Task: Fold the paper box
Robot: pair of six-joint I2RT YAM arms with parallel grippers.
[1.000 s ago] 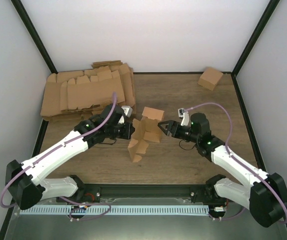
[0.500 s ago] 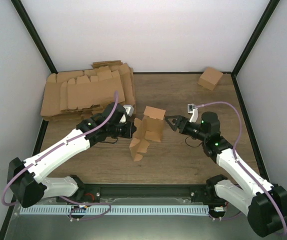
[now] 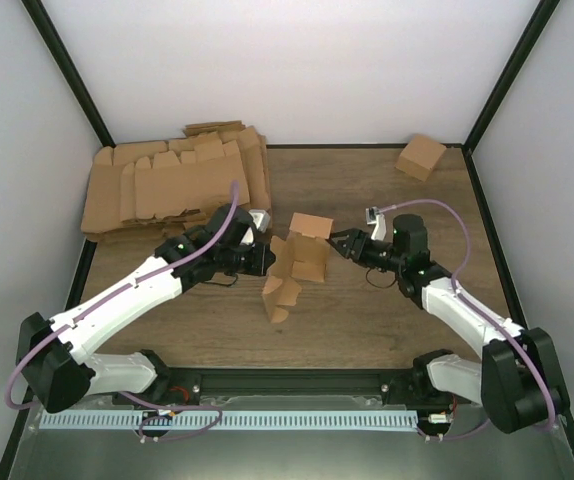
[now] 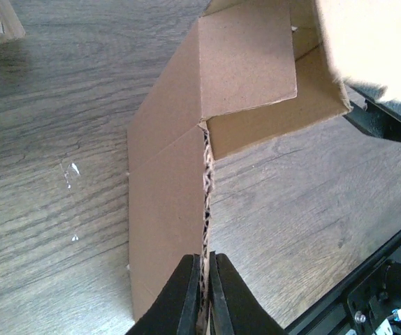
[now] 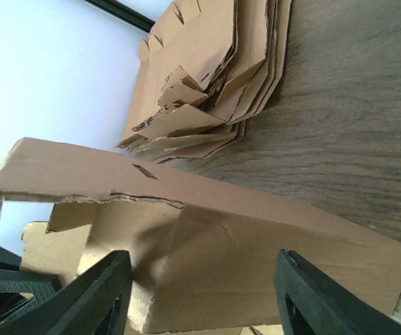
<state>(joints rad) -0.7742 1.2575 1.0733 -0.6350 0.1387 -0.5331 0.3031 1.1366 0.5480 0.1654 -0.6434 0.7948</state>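
The paper box [image 3: 295,262] stands half folded in the middle of the frame, with its flaps loose. The left gripper [image 3: 265,258] pinches tight on the box's thin left edge. The right gripper [image 3: 339,243] is spread wide at the box's right side and holds nothing. The wood table [image 3: 367,320] shows below the box. A pile of flat cardboard [image 3: 172,185] sits in the upper left.

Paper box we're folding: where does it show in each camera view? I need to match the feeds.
Top external: the paper box stands mid-table, between the two arms.
Left wrist: it fills the middle, its edge pinched in the left gripper.
Right wrist: it spans the lower half, just beyond the open right gripper.
Shared landmark: the pile of cardboard blanks, back left from above, top centre in the right wrist view.
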